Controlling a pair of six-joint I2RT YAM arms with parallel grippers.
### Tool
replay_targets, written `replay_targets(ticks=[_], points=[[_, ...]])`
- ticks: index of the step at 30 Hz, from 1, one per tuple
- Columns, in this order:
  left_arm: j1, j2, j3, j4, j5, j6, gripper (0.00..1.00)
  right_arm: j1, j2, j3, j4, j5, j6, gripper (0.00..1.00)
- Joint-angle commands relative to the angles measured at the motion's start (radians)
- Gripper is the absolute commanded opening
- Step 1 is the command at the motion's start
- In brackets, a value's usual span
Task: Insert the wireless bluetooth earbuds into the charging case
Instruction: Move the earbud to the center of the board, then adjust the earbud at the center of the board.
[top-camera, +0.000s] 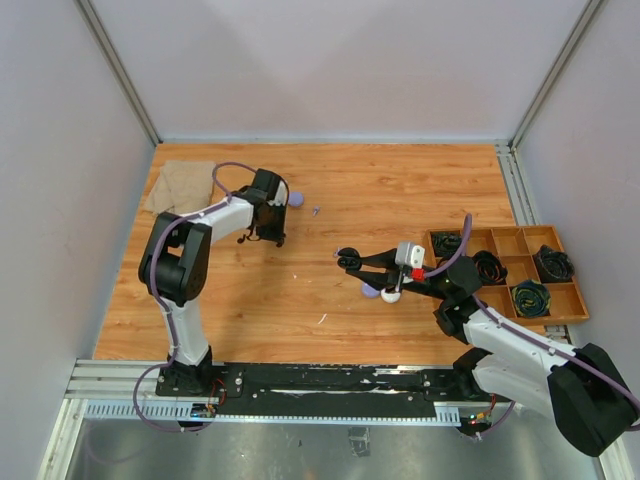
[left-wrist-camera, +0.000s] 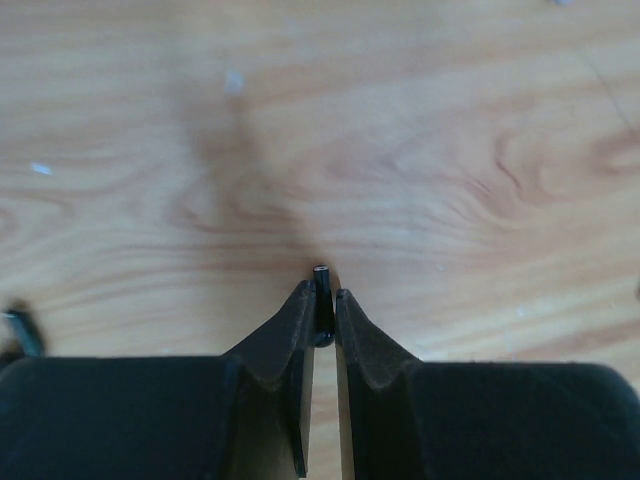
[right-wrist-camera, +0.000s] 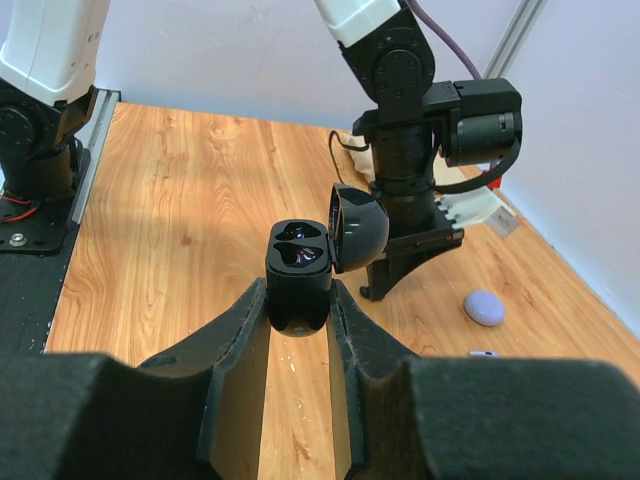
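Surface: wood-grain table (top-camera: 400, 180), pale walls (top-camera: 330, 60) on three sides, metal rail (top-camera: 330, 380) along the near edge where my bases sit.

Edges/room: the far right of the table is open. A folded cloth (top-camera: 180, 186) sits in the far-left corner, and a wooden tray (top-camera: 495, 231) with cables in its compartments sits at the right edge. A pale purple case (top-camera: 295, 199) and a small purple earbud (top-camera: 316, 210) lie just beside my left arm, far side.

My left gripper (left-wrist-camera: 322, 300) points down at the table, near the cloth. Its jaws are pinched on a black earbud (left-wrist-camera: 321, 280), with the stem end poking out past the tips. Can't tell if it touches the wood.

My right gripper (right-wrist-camera: 298, 300) is mid-table, clamped on the black charging case (right-wrist-camera: 298, 265). Lid is hinged open and both wells face up. It's well apart from the left gripper's earbud, with bare table between.
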Motion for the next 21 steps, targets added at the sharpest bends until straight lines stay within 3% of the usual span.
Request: replay_targets(ticks=[1,6,12,21], points=[[-0.083,-0.039,-0.059,-0.040,0.033,0.050,0.16,0.011,-0.017,-0.004,0.015,0.012,-0.005,0.05],[-0.190,-0.084,-0.114,-0.041,0.030,0.070,0.18,0.012,-0.021,-0.006,0.014,0.012,-0.003,0.05],[-0.219,-0.119,-0.156,-0.049,-0.013,0.061,0.23,0.011,-0.015,-0.003,0.017,0.002,0.006,0.05],[-0.220,-0.140,-0.152,-0.080,-0.092,0.036,0.46,0.011,-0.023,-0.004,0.016,-0.003,0.010,0.05]])
